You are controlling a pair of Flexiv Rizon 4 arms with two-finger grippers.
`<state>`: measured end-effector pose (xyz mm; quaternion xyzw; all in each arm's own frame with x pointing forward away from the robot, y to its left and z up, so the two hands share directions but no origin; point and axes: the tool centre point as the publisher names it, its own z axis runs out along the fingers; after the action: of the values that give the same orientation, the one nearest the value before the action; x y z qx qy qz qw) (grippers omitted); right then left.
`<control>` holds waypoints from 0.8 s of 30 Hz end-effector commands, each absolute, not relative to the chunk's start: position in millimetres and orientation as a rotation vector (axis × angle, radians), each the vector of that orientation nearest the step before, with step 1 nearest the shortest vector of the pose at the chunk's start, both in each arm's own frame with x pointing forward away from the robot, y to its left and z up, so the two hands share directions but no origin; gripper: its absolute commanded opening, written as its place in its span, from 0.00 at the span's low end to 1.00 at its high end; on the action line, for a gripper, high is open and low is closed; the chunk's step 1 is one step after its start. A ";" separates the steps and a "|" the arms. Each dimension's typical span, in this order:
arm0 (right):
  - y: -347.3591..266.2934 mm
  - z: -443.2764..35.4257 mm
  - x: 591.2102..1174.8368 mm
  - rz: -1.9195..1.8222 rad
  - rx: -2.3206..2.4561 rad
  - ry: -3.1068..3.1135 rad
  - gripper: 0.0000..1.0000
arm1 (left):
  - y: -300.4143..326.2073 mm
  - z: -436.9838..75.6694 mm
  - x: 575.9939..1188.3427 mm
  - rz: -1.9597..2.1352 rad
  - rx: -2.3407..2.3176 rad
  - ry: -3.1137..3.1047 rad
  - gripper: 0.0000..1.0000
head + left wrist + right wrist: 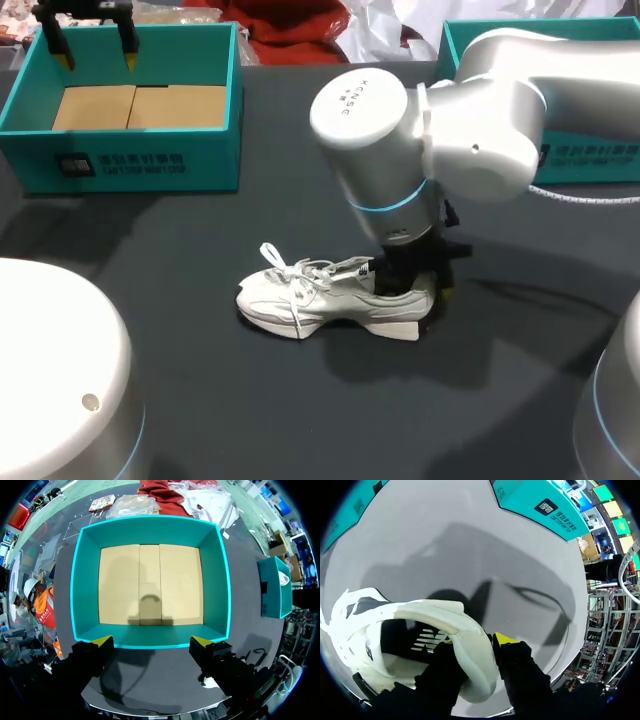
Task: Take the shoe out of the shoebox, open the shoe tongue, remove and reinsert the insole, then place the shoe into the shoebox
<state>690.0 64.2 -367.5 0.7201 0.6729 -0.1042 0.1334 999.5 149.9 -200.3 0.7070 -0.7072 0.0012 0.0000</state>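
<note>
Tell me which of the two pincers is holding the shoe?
The right pincer: it clamps the heel of the white sneaker, one finger inside, one outside. The left pincer hangs open above the empty teal shoebox.

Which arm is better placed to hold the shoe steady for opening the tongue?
Right. The right gripper grips the shoe at its heel; the left gripper hangs open over the shoebox, away from the shoe.

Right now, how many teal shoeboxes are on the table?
2. The open shoebox sits far left, below the left pincer; the second shoebox sits far right, partly hidden behind the right arm.
</note>
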 end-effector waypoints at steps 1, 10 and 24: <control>64.3 -359.7 687.6 -0.299 2.080 1.954 1.00 | 149.9 -200.2 999.7 0.003 2.221 -2.222 1.00; 59.9 -323.4 684.3 -0.187 2.104 2.068 1.00 | 149.9 -200.2 999.7 0.003 2.221 -2.222 1.00; 46.4 -279.1 679.1 0.159 1.748 2.559 1.00 | 149.9 -200.2 999.7 0.003 2.221 -2.222 1.00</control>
<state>680.8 75.6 -284.6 0.6101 0.7874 -0.0170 0.0859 999.5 149.9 -200.3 0.7070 -0.7072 0.0012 0.0000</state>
